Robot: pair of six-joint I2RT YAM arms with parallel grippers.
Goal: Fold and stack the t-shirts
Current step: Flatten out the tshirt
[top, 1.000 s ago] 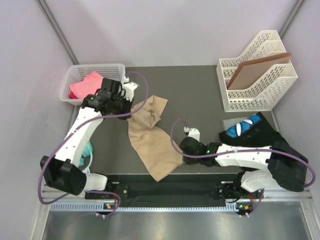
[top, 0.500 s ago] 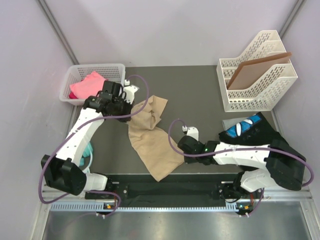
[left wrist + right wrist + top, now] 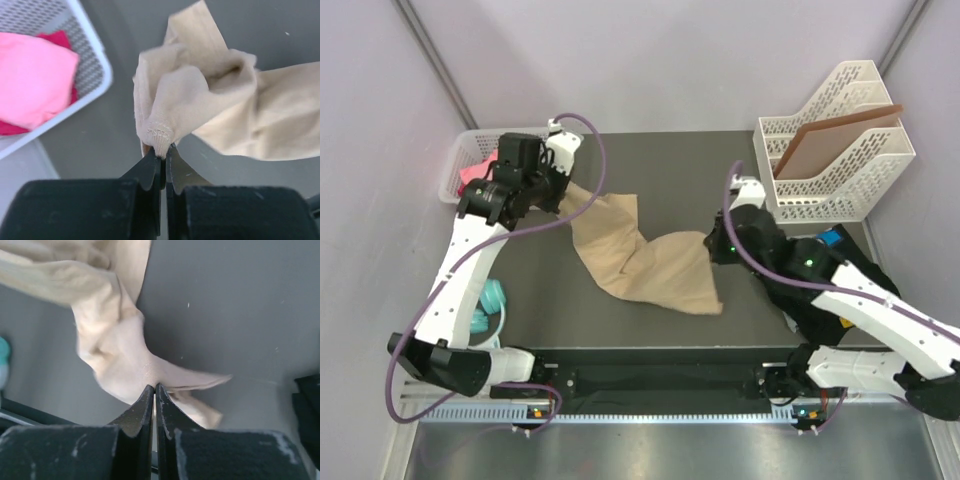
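The tan t-shirt (image 3: 645, 262) hangs stretched between both grippers above the dark table. My left gripper (image 3: 563, 192) is shut on a bunched stitched edge of it (image 3: 159, 135), close to the basket. My right gripper (image 3: 712, 245) is shut on another edge of the tan shirt (image 3: 115, 350), right of the table's middle. In the left wrist view my gripper (image 3: 163, 152) pinches the cloth at its tips; in the right wrist view my gripper (image 3: 154, 388) does the same. A pink t-shirt (image 3: 472, 172) lies in the basket. Black (image 3: 855, 268) and blue (image 3: 830, 240) shirts lie at the right, partly behind my right arm.
A white mesh basket (image 3: 455, 165) stands at the back left. A white file rack (image 3: 835, 150) with a brown board (image 3: 825, 140) stands at the back right. A teal round object (image 3: 490, 300) lies by the left edge.
My right gripper shut on the tan shirt's lower end and carried it right and toward the back. My left gripper moved back toward the basket with its end. The shirt now spans between them.
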